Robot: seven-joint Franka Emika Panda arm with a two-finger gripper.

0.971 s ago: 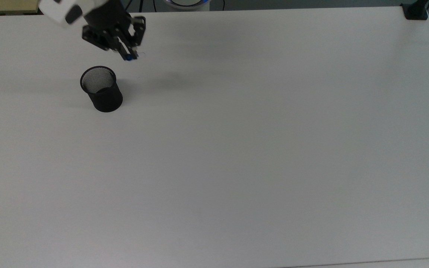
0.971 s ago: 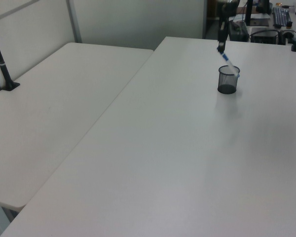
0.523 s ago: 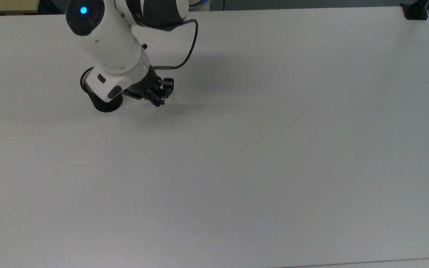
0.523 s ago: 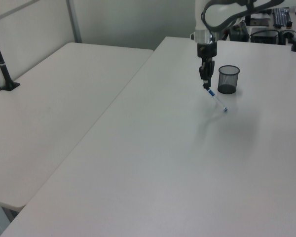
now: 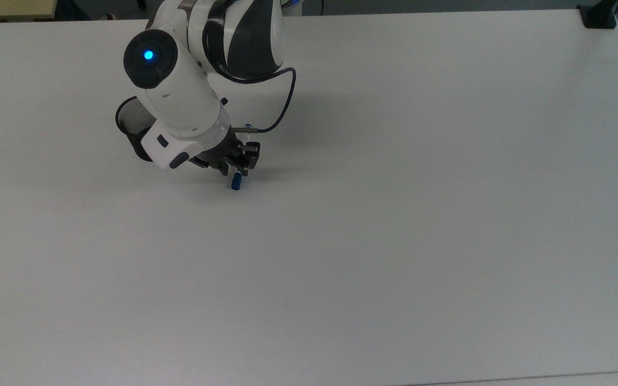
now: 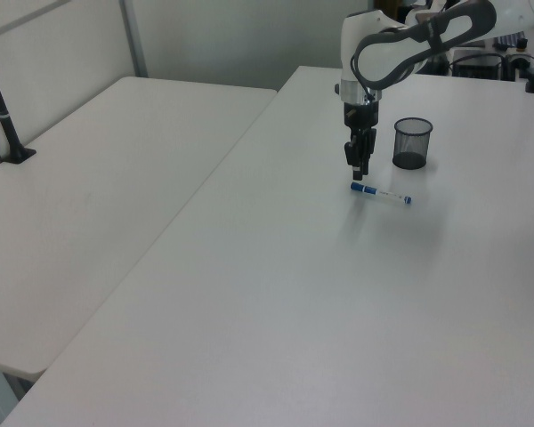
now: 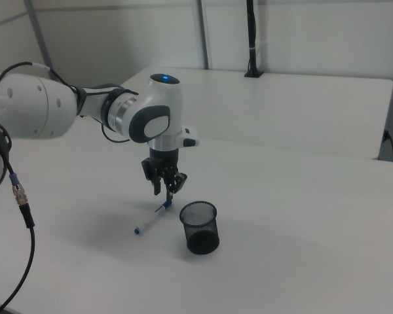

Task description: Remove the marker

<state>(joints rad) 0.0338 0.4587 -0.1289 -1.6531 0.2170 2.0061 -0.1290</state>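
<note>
Top view: arm (image 5: 180,102) hides most of marker (image 5: 236,183), seemingly flat.

White marker (image 6: 381,193) with blue ends; black mesh cup (image 6: 411,143).

Top view: the arm (image 5: 180,107) covers part of the mesh cup (image 5: 131,119) and all but the blue end of the marker (image 5: 236,182). The upper edge cuts off the arm's base. Left view: the arm's upper links run off the top edge. Right view: the left edge cuts the arm.
</note>
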